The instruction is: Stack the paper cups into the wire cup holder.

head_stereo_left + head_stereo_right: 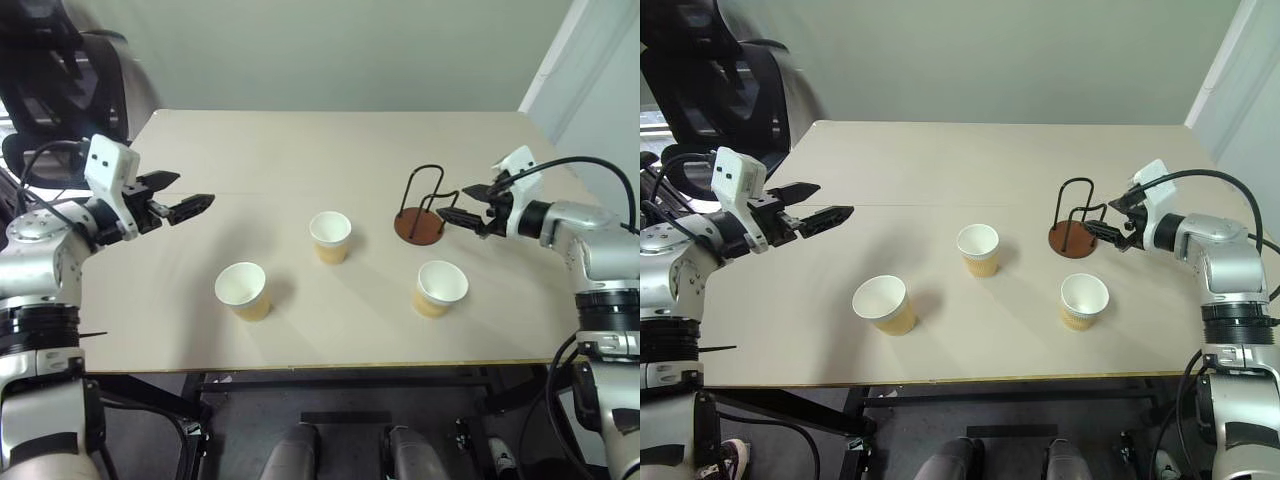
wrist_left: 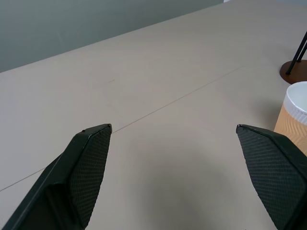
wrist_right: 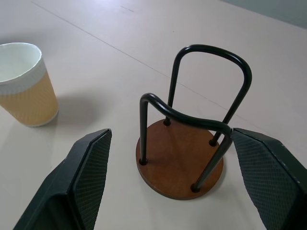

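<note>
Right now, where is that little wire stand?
The wire cup holder stands on the table's right side, just in front of the right gripper, beyond the rightmost paper cup.

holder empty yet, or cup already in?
Empty. The holder shows a bare brown base between its wire loops, and all three cups stand upright on the table.

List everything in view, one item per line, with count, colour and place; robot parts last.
paper cups: three, tan with white insides, upright on the table, one centre, one front left, one front right.
wire cup holder: one, reddish-brown base with black wire loops, empty, right of centre.
table: one, beige.
office chair: one, black, behind the table's left corner.
left end effector: black fingers, open, above the table's left side.
right end effector: black fingers, open, beside the holder.
</note>
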`<control>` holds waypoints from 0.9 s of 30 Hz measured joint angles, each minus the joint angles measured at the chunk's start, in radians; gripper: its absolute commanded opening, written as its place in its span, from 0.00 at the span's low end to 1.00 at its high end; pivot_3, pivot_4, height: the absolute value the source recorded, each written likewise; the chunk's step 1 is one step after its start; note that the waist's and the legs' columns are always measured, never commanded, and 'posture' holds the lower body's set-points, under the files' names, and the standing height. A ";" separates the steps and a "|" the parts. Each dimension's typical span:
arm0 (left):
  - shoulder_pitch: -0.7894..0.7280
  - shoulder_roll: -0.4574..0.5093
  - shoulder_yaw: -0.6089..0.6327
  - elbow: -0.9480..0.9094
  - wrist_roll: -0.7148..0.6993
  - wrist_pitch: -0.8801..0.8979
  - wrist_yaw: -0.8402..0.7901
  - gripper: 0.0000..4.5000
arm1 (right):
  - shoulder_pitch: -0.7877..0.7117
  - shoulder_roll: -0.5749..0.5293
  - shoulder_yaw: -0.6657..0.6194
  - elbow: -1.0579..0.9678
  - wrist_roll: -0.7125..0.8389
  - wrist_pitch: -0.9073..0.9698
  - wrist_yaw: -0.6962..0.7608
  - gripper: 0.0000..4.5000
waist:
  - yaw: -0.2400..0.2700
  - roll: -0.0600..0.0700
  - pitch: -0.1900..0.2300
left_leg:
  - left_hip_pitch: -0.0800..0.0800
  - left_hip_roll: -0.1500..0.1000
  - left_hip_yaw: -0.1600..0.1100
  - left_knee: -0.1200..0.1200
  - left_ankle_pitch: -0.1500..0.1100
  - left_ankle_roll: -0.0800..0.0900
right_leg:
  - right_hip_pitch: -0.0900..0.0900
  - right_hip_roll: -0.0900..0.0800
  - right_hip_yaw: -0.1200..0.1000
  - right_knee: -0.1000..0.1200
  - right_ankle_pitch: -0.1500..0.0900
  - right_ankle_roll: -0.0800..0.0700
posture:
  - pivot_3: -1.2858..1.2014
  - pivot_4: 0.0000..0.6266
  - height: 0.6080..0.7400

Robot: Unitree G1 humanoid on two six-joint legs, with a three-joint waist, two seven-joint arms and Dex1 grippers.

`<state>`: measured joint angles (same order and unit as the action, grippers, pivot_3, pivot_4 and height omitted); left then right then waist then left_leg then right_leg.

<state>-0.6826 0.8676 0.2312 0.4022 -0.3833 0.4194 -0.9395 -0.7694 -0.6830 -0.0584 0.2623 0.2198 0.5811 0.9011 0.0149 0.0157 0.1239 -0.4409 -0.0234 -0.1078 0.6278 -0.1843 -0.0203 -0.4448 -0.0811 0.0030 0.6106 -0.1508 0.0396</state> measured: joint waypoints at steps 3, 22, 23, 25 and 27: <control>-0.009 -0.001 -0.001 0.011 -0.001 0.000 -0.013 0.99 | 0.010 -0.006 0.000 -0.018 0.010 0.005 0.000 0.90 | 0.001 0.000 0.000 | 0.000 0.000 0.000 0.000 0.000 0.000 | 0.000 0.000 0.000 0.000 0.000 0.000 | 0.52 0.24 1.00; -0.189 -0.042 -0.175 0.114 0.038 -0.079 -0.317 0.99 | 0.052 -0.091 -0.003 -0.022 0.018 -0.061 0.052 0.90 | 0.002 -0.001 0.000 | -0.001 0.001 0.000 0.001 0.002 0.004 | 0.000 0.001 0.001 -0.001 0.000 0.001 | 0.52 0.24 1.00; -0.202 -0.042 -0.182 0.130 0.042 -0.086 -0.338 0.99 | 0.052 -0.091 -0.003 -0.017 0.017 -0.062 0.054 0.90 | 0.001 -0.001 0.000 | -0.001 0.001 0.000 0.001 0.004 0.007 | 0.000 0.001 0.001 -0.001 0.000 0.002 | 0.52 0.24 1.00; -0.225 -0.043 -0.190 0.156 0.048 -0.094 -0.366 0.99 | 0.052 -0.089 -0.002 0.001 0.012 -0.074 0.050 0.90 | 0.001 -0.001 0.000 | -0.001 0.001 0.000 0.001 0.006 0.011 | 0.000 0.001 0.001 -0.001 0.000 0.003 | 0.52 0.24 1.00; -0.245 -0.048 -0.191 0.173 0.052 -0.095 -0.374 0.99 | 0.050 -0.080 0.001 0.022 0.001 -0.087 0.036 0.90 | 0.002 -0.001 0.000 | -0.001 0.001 0.000 0.001 0.007 0.012 | 0.000 0.001 0.001 -0.001 0.000 0.003 | 0.52 0.24 1.00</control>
<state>-0.9275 0.8199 0.0402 0.5756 -0.3309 0.3244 -1.3138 -0.7192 -0.7625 -0.0573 0.2842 0.2209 0.4945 0.9369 0.0167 0.0151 0.1241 -0.4423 -0.0224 -0.1076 0.6289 -0.1778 -0.0079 -0.4448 -0.0802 0.0039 0.6093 -0.1512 0.0426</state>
